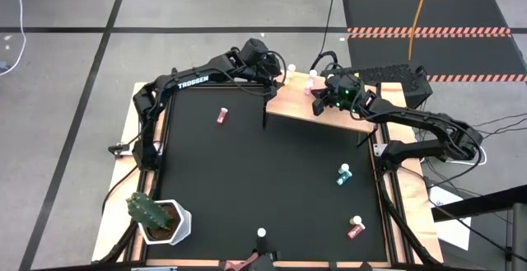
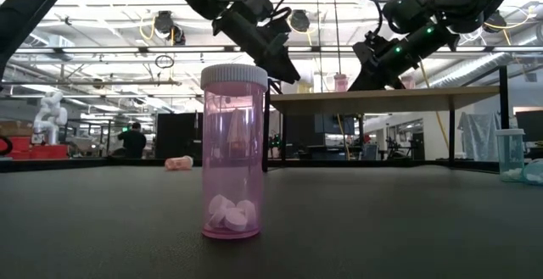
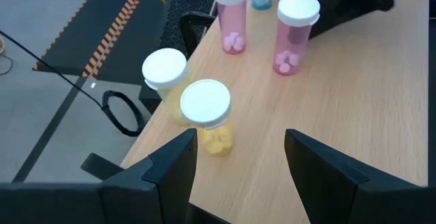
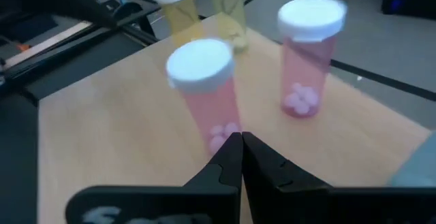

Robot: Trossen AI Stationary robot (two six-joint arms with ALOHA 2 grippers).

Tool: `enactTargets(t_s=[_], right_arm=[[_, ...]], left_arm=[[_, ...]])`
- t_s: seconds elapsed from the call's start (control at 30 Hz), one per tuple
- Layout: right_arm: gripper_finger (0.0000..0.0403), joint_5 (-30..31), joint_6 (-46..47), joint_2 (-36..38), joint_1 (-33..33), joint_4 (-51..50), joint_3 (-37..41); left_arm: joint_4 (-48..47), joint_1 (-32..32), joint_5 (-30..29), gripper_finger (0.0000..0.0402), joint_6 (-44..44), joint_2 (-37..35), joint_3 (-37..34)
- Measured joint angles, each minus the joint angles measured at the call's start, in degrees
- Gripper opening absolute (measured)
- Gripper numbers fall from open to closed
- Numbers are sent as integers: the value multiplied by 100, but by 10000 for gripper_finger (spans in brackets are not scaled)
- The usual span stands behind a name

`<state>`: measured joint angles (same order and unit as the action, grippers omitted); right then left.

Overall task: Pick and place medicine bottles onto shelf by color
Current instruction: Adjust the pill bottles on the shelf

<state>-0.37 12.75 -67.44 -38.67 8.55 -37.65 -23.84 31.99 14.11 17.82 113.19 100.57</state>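
The wooden shelf (image 1: 329,116) stands at the table's far right on thin black legs. On it stand two yellow bottles (image 3: 208,115) (image 3: 165,74) and two pink bottles (image 4: 204,88) (image 4: 310,54), all upright with white caps. My left gripper (image 3: 240,139) is open at the shelf's far left corner (image 1: 272,81); the nearer yellow bottle stands just beyond its fingertips, untouched. My right gripper (image 4: 242,139) is shut over the shelf's middle (image 1: 321,100), with its tips at the foot of the nearer pink bottle. My right gripper's shut fingertips (image 4: 231,152) point at the base (image 4: 219,137) of the nearer pink bottle, slanting down from the table's right side. I cannot tell whether they touch it. The bottle stands on the shelf board.
On the black tabletop a pink bottle (image 1: 221,116) lies on its side left of the shelf. A teal bottle (image 1: 343,174) and a red one (image 1: 355,227) are toward the right near corner. A pink bottle (image 2: 233,152) stands at the near edge. A cactus pot (image 1: 156,217) sits near left.
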Motion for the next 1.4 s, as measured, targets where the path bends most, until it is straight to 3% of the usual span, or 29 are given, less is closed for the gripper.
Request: enactTargets(t_s=[0.73, 0.93, 1.4], right_arm=[[2, 3, 175, 684, -9, -177, 2], [2, 3, 175, 715, -9, -197, 0], [2, 3, 156, 715, -9, -194, 0]], left_arm=[[540, 78, -167, 223, -178, 188, 4], [495, 78, 145, 223, -160, 215, 2], [435, -28, 262, 223, -334, 214, 4]])
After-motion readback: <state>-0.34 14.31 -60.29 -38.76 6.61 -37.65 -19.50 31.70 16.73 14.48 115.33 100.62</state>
